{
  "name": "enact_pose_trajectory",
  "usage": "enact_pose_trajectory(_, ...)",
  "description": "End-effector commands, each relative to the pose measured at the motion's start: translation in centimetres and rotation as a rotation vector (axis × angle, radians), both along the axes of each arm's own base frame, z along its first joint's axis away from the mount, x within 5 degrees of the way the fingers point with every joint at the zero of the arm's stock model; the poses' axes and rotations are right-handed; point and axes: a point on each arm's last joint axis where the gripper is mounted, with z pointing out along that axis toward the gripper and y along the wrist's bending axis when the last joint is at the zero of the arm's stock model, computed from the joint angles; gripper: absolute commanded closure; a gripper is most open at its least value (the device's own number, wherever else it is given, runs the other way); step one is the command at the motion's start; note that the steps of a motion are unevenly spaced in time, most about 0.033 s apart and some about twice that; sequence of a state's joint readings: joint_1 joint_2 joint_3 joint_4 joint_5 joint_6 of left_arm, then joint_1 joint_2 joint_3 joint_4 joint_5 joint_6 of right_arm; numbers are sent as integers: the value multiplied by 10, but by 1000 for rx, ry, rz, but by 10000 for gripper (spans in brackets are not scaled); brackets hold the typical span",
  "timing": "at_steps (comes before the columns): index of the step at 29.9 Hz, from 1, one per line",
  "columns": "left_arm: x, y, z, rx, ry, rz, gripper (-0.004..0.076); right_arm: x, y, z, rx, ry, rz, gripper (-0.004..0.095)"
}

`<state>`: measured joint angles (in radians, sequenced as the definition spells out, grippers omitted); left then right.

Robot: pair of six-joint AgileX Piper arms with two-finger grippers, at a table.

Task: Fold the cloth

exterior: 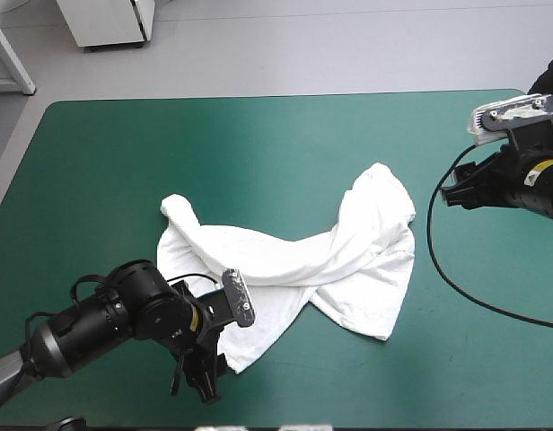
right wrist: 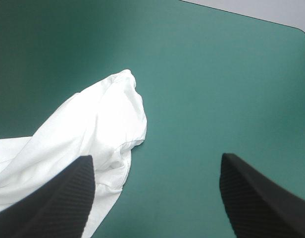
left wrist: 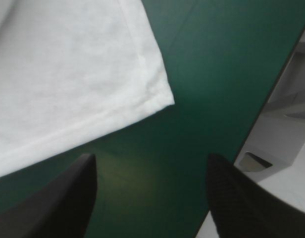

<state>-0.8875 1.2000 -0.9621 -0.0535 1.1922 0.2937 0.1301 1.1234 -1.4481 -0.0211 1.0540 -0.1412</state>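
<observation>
Broadly, the teal-green cover (exterior: 258, 135) fills the scene, and the T-shirt (exterior: 285, 260) lies about its middle, nearer the near edge than the far one. It is white and half spread, twisted on itself across the waist. One lobe bunches toward the left, another rises toward the far right, and a flatter panel runs down toward the near side.

My left gripper (exterior: 194, 388) sits close to the table's near edge, at the shirt's nearest corner. In my left wrist view that corner is a clean hemmed point of cloth (left wrist: 68, 84) lying flat on the cover ahead of the gripper (left wrist: 151, 158) and off to one side. A band of bare cover separates the hem from my fingers (left wrist: 68, 198). They are spread wide, with nothing but cover between them, and they touch no cloth. The table's edge runs just past the finger farther from the shirt.

My right gripper (exterior: 452, 190) is out by the table's right edge, near the far-right lobe of the shirt, with a strip of cover between the two in the high view. In my right wrist view that rounded lobe (right wrist: 93, 129) lies ahead of the gripper (right wrist: 157, 158), on the side of one finger (right wrist: 58, 198), and the cloth trails away behind that finger. Here too the fingers stand far apart, bases wide, holding nothing. The gap between them shows cover and, beside one finger, some of the cloth, and I cannot see either tip resting on the shirt.
</observation>
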Motion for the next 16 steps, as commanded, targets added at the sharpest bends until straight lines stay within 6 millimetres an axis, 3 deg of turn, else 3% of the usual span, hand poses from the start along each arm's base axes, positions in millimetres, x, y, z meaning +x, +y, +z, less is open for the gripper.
enact_pose_trajectory(1,-2,-6,-12,-110,-42,-5,260,-6,-3,15,1,-102,-10,237)
enact_pose_trajectory(10,-1,-6,-49,-138,-66,-10,261,-1,-2,13,-3,-94,-11,237)
enact_pose_trajectory(16,8,-18,-77,-72,-22,-26,261,7,-1,8,-6,-71,-11,237)
